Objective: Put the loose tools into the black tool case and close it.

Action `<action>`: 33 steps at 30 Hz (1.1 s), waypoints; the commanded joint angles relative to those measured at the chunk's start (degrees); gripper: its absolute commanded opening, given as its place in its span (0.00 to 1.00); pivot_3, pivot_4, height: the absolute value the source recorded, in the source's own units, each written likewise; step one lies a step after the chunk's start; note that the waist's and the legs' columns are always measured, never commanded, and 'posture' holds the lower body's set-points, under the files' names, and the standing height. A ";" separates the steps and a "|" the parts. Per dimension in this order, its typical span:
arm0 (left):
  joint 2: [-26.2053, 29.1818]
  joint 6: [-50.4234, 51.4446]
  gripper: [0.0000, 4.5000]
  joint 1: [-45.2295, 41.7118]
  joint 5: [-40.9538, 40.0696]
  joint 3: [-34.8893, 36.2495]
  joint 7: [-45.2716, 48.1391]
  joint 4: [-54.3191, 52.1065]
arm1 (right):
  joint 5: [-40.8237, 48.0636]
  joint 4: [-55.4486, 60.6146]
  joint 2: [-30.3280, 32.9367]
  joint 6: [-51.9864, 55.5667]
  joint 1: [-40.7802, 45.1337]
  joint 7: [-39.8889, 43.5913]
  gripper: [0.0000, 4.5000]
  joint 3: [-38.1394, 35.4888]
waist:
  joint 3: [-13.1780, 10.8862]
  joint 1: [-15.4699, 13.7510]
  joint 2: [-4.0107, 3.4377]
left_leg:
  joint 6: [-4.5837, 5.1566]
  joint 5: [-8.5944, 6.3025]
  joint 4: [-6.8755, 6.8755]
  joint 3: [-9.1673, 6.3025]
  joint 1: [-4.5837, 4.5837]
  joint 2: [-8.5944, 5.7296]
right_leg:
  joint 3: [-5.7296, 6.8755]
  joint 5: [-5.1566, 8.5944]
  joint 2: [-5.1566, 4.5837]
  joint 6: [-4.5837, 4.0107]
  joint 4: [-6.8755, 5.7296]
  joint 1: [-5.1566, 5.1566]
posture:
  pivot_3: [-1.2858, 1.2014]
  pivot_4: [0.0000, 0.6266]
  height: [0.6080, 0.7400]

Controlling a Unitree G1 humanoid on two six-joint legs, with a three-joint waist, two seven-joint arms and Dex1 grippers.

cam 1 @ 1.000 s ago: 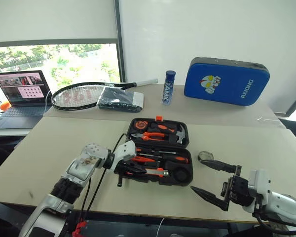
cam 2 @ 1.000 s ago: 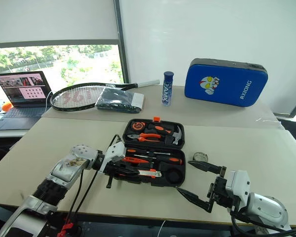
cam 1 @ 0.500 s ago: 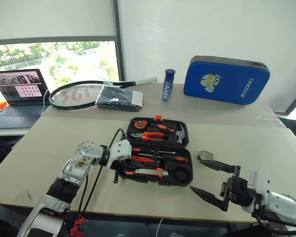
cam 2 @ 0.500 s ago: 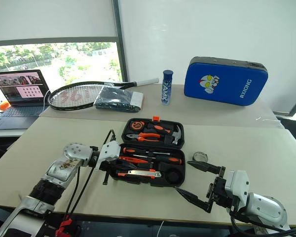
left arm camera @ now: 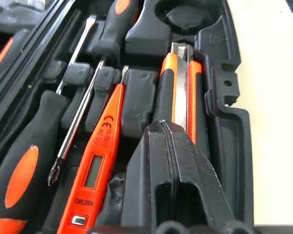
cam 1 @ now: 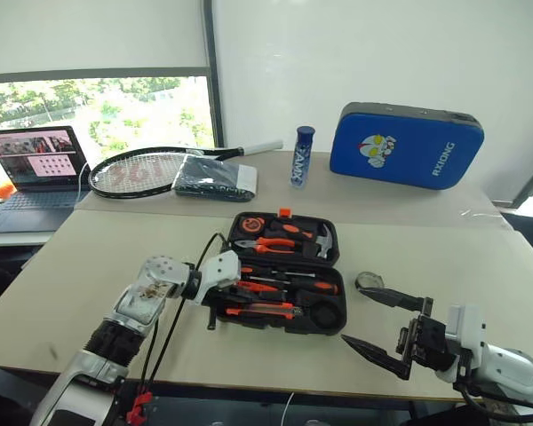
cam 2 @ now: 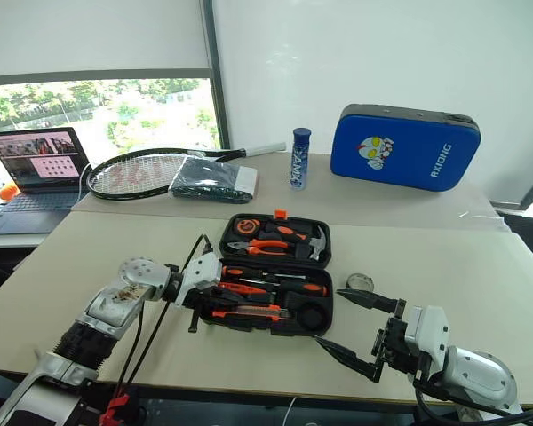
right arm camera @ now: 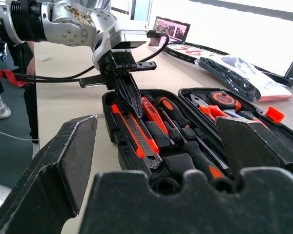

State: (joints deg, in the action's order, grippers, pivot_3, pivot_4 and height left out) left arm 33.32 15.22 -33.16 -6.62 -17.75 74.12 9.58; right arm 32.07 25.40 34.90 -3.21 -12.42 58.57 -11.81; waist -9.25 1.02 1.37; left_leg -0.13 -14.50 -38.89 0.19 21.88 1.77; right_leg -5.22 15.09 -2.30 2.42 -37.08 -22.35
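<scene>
Fingers of the left gripper [left arm camera: 173, 146] are being pressed together, nothing pinched, tips being held over the near end of the utility knife [left arm camera: 180, 95] seated in its recess. Slim orange screwdriver [left arm camera: 100, 156] and two black-and-orange screwdrivers [left arm camera: 19, 165] are being kept in slots beside it. Black tool case [cam 1: 286, 271] is lying open on the beige table [cam 1: 98, 257], pliers [cam 1: 268, 244] sitting in the far half. Right gripper [cam 1: 373, 321] is being held spread wide, empty, near the case's right front corner, just apart from it.
</scene>
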 commanded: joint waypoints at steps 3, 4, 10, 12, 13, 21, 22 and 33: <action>-0.46 3.92 0.01 2.91 5.20 -4.53 -4.07 3.29 | 0.26 1.35 -0.28 -1.14 0.62 -0.35 1.00 -0.38 | 0.09 -0.09 -0.10 | 0.00 0.00 0.00 0.00 -0.09 -0.01 | -0.01 0.00 0.00 0.01 0.00 0.07 | 0.52 0.24 1.00; -0.64 2.90 0.01 3.28 4.35 -4.38 -3.49 2.83 | 0.25 1.38 -0.31 -1.11 0.65 -0.41 1.00 -0.33 | 0.12 -0.19 -0.11 | 0.00 0.00 0.00 0.00 -0.16 -0.01 | -0.02 0.01 0.00 0.02 0.00 0.14 | 0.52 0.24 1.00; -0.49 -5.70 0.01 6.11 -5.08 3.17 0.98 -2.04 | 0.97 1.38 0.45 -0.97 -0.73 -0.42 1.00 -2.98 | 0.22 -0.07 -0.12 | 0.00 0.00 0.01 0.08 -0.32 0.02 | -0.14 0.14 0.00 0.22 -0.03 0.18 | 0.52 0.24 1.00; -0.04 -4.70 0.01 6.74 -11.84 9.01 2.87 -3.87 | 1.99 1.14 1.30 -0.43 -2.92 0.04 1.00 -5.72 | 0.21 -0.05 -0.12 | 0.00 0.00 0.04 0.07 -0.17 0.04 | -0.14 0.15 0.03 0.18 -0.02 0.05 | 0.52 0.24 1.00; 0.40 -3.12 0.01 6.93 -14.29 11.32 3.05 -4.56 | 2.43 0.98 1.66 -0.19 -4.00 0.34 1.00 -6.85 | 0.19 -0.10 -0.10 | 0.00 0.00 0.05 0.07 -0.06 0.04 | -0.14 0.11 0.03 0.11 -0.02 -0.04 | 0.52 0.24 1.00; 7.30 -7.66 0.56 12.87 -20.63 24.35 5.42 -4.76 | -0.15 -6.46 0.77 -6.21 -15.10 3.83 1.00 -16.75 | 0.11 -0.16 0.01 | 0.03 -0.02 0.07 0.10 0.52 0.01 | -0.13 -0.07 -0.04 -0.20 -0.02 -0.65 | 0.52 0.24 1.00; 7.99 -8.81 0.63 13.91 -21.30 26.10 6.22 -3.90 | -0.74 -7.95 0.29 -7.43 -16.33 3.86 1.00 -17.78 | 0.10 -0.13 0.03 | 0.03 -0.02 0.07 0.12 0.50 0.02 | -0.13 -0.07 -0.05 -0.20 -0.01 -0.65 | 0.52 0.24 1.00; 11.12 -9.95 0.99 23.10 -25.29 33.97 7.84 -3.34 | -4.97 -10.16 6.89 0.85 -8.00 -0.73 1.00 -13.78 | 0.02 0.62 0.11 | 0.00 0.00 0.02 0.35 0.34 0.14 | -0.26 -0.04 -0.04 0.04 -0.04 -0.64 | 0.52 0.24 1.00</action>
State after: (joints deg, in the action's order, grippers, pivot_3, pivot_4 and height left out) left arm 44.06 4.99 -9.93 -29.73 15.50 81.48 9.41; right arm 27.22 12.04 38.35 -7.93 -24.50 59.88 -26.88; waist -9.23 1.65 1.48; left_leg -0.13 -14.49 -38.89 0.62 22.19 1.93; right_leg -5.52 15.01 -2.34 2.50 -37.12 -22.99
